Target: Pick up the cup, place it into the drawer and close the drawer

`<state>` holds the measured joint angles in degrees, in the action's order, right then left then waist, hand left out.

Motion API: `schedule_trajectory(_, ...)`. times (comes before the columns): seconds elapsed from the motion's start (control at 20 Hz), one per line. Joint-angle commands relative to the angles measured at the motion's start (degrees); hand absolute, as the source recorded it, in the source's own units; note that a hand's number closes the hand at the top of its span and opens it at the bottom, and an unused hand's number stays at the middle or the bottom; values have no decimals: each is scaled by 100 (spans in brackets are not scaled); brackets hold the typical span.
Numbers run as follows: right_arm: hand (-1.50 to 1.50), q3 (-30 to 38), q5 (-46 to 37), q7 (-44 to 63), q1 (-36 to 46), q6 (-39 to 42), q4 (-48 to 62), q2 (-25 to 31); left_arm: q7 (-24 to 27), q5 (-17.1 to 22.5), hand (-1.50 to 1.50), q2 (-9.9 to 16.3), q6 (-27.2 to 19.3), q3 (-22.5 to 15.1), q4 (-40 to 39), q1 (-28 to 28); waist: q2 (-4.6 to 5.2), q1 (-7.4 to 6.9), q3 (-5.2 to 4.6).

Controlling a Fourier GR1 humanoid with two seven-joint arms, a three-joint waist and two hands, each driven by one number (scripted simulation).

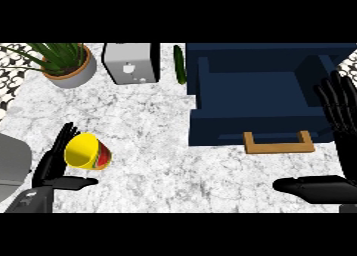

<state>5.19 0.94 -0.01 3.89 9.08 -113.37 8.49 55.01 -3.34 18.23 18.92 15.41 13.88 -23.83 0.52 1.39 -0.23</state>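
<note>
Pre-grasp — left robot hand (pixel 54 162) open, fingers straight, touching cup (pixel 88 151); next curl round it, carry to drawer (pixel 258 100).

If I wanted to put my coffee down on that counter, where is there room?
The widest bare marble lies mid-counter, between the yellow cup by the left hand and the open blue drawer with its wooden handle. The back edge is crowded: potted plant, toaster, cucumber. The right hand blocks the right side.

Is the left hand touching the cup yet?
Cannot tell. In the head view the left hand's straight fingers meet the yellow cup's rim edge, with no visible gap and no clear contact.
</note>
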Motion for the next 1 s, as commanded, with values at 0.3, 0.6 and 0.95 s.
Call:
schedule_trajectory(0.3, -150, 54, 89, 133, -73, 29, -131, 6, 712, 90, -150, -199, 804, 37, -180, -143, 6, 40, -5)
schedule_trajectory(0.6, -150, -121, -168, -208, -55, 7, 202, -101, 412, 180, -150, -286, 1254, 7, -126, -387, 9, 13, -1)
schedule_trajectory(0.95, -150, 92, 193, -37, 71, 155, 195, 18, 454, 236, 150, -393, 1853, -128, 108, -353, 4, 47, -5)
